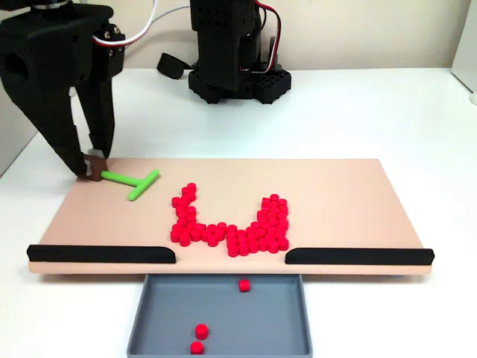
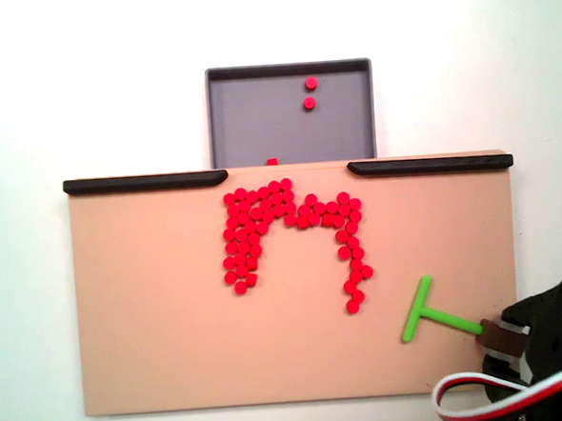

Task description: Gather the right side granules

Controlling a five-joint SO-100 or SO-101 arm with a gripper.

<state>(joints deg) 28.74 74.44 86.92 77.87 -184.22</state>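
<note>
In a fixed view the black gripper (image 1: 92, 165) stands at the far left of the tan board (image 1: 350, 194), its fingers closed on the stem end of the green T-shaped tool (image 1: 134, 183), which lies flat. Right of it, the red granules (image 1: 227, 224) form a U-shaped cluster near the front edge, between two black rails (image 1: 100, 254). Three granules lie in the grey tray (image 1: 223, 339) below.
</note>
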